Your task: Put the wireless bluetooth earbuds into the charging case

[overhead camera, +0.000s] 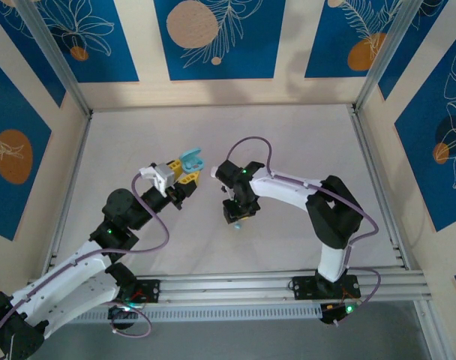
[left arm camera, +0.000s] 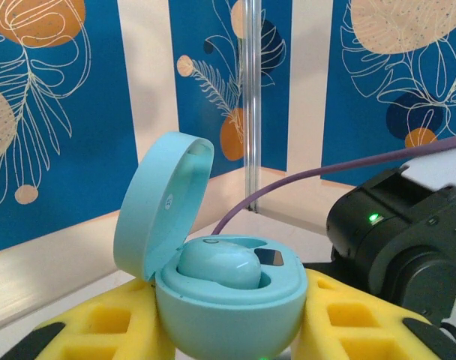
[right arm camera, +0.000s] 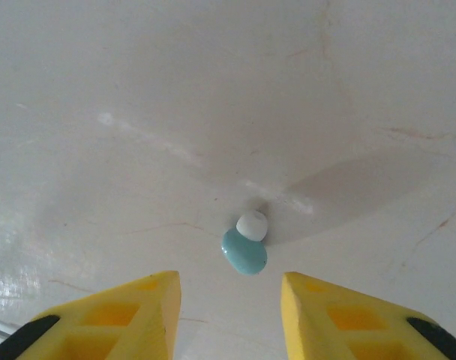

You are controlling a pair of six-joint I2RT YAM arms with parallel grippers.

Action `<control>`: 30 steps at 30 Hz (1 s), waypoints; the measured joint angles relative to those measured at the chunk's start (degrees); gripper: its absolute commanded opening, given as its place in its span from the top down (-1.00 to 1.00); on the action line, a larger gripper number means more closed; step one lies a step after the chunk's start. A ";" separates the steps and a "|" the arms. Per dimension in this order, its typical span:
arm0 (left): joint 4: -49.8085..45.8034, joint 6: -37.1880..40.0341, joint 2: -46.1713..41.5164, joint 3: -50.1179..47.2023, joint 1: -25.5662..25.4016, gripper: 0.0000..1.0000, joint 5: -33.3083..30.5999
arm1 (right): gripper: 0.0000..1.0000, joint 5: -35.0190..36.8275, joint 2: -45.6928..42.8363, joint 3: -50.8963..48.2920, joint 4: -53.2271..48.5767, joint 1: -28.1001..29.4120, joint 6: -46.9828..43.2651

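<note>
Noted: left end effector clamped on the round teal plastic charging case, lid up, one glossy teal earbud seated inside. The right end effector hangs empty, jaws apart, over a tiny teal white-tipped earbud lying on the pale worktop.

Risks:
- The smooth bud could squirt from the yellow pads on closing.
- An off-centre pinch would tilt it, and it could jam at the case.
- The raised lid could get knocked.
</note>
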 measured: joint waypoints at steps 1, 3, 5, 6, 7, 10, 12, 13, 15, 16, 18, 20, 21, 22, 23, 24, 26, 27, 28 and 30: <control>-0.13 0.00 -0.17 0.00 0.00 0.27 0.00 | 0.18 -0.37 0.61 0.00 0.07 -0.37 0.66; -0.24 0.00 -0.63 0.00 0.00 0.27 -0.09 | 0.18 -1.01 1.40 0.00 0.35 -0.87 1.38; -0.33 0.00 -0.96 0.00 0.00 0.27 -0.17 | 0.20 -1.49 1.81 0.00 0.83 -1.20 1.81; -0.33 0.00 -1.01 0.00 0.00 0.27 -0.20 | 0.21 -1.75 1.97 0.00 1.07 -1.25 1.97; -0.35 0.00 -0.98 0.00 0.00 0.27 -0.20 | 0.22 -2.10 2.05 0.00 1.31 -1.25 2.01; -0.37 0.00 -0.90 0.00 0.00 0.26 -0.20 | 0.23 -3.23 2.49 0.00 1.53 -1.22 1.99; -0.37 0.00 -0.87 0.00 0.00 0.26 -0.20 | 0.23 -3.45 3.13 0.00 1.49 -1.16 1.99; -0.37 0.00 -0.87 0.00 0.00 0.26 -0.20 | 0.23 -3.50 3.63 0.02 1.46 -1.07 1.99; -0.37 0.00 -0.87 0.00 0.00 0.26 -0.20 | 0.23 -3.56 4.44 0.02 1.36 -0.92 1.99; -0.37 0.00 -0.87 0.00 0.00 0.26 -0.20 | 0.23 -3.56 4.81 0.07 1.25 -0.79 1.97; -0.37 0.00 -0.87 0.00 0.00 0.26 -0.22 | 0.24 -3.58 5.29 0.26 1.01 -0.46 1.95; -0.37 0.00 -0.87 0.00 0.00 0.25 -0.22 | 0.25 -3.58 5.46 0.52 0.87 -0.07 1.55; -0.37 0.00 -0.87 0.00 0.00 0.25 -0.22 | 0.26 -3.65 5.49 0.68 0.87 0.13 1.29; -0.37 0.00 -0.87 0.00 0.00 0.25 -0.24 | 0.27 -3.69 5.49 0.90 0.83 0.39 0.92; -0.37 0.00 -0.87 0.00 0.00 0.25 -0.24 | 0.28 -3.82 5.49 1.14 0.87 0.68 0.50; -0.37 0.00 -0.87 0.00 0.00 0.25 -0.26 | 0.28 -3.87 5.51 1.46 0.85 1.01 0.04; -0.37 0.00 -0.87 0.00 0.00 0.25 -0.39 | 0.29 -4.26 5.60 2.36 0.85 1.75 -1.11; -0.37 0.00 -0.87 0.00 0.00 0.25 -0.39 | 0.29 -4.28 5.66 2.84 0.85 2.14 -1.64; -0.37 0.00 -0.87 0.00 0.00 0.24 -0.39 | 0.30 -4.33 5.77 3.32 0.85 2.51 -2.14; -0.37 0.00 -0.87 0.00 0.00 0.24 -0.39 | 0.30 -4.79 6.01 4.20 0.96 3.34 -3.39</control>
